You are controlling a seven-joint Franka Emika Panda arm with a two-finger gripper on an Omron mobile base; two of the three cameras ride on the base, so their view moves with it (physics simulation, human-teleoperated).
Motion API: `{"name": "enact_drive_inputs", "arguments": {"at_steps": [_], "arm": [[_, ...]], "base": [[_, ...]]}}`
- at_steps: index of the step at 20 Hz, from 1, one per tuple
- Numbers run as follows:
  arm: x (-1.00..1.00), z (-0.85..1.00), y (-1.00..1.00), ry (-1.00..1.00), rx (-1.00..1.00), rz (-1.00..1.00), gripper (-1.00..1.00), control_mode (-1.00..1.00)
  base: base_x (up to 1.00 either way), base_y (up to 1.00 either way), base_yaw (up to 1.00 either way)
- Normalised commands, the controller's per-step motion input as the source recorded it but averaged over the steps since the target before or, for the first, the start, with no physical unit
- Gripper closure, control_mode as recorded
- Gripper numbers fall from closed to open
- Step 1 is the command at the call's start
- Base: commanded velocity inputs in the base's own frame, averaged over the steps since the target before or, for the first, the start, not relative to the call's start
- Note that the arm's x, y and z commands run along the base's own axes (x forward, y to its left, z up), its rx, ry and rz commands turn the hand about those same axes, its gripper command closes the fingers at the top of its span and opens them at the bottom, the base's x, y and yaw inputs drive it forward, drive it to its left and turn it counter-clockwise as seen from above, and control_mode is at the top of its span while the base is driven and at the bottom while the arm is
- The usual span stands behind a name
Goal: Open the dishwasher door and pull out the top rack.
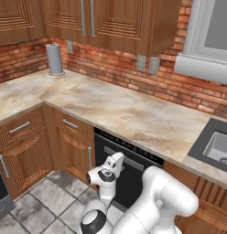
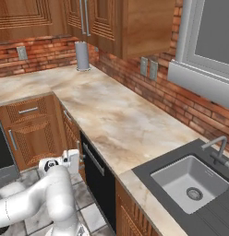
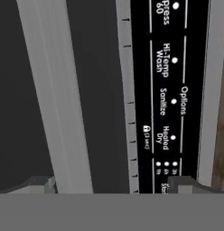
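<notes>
You're basically at square one: the dishwasher door (image 1: 129,171) is still shut under the countertop's front edge, so no top rack yet. Your gripper (image 3: 111,182) is wide open, jaws either side of the grey handle (image 3: 55,97), nothing grabbed.

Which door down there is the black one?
The flat black dishwasher door with the grey bar handle. The other doors beside it are brown wood.

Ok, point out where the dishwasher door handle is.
The handle is the grey bar close before the hand in the hand view, on the closed dishwasher door beside the control strip.
</notes>
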Motion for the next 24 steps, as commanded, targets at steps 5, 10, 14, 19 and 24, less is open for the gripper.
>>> {"name": "enact_drive_inputs", "arguments": {"at_steps": [5,10,14,19,24], "arm": [[0.42,-0.26,0.0,0.01,0.0,0.0,-1.0,-1.0],[0.45,-0.28,0.0,0.0,0.0,0.0,-1.0,-1.0],[0.42,-0.34,0.0,0.0,0.0,0.0,-1.0,-1.0],[0.37,-0.4,0.0,0.0,0.0,0.0,-1.0,-1.0],[0.29,-0.52,0.0,0.0,0.0,0.0,-1.0,-1.0]], "base": [[0.0,0.0,0.0],[0.0,0.0,0.0],[0.0,0.0,0.0],[0.0,0.0,0.0],[0.0,0.0,0.0]]}}
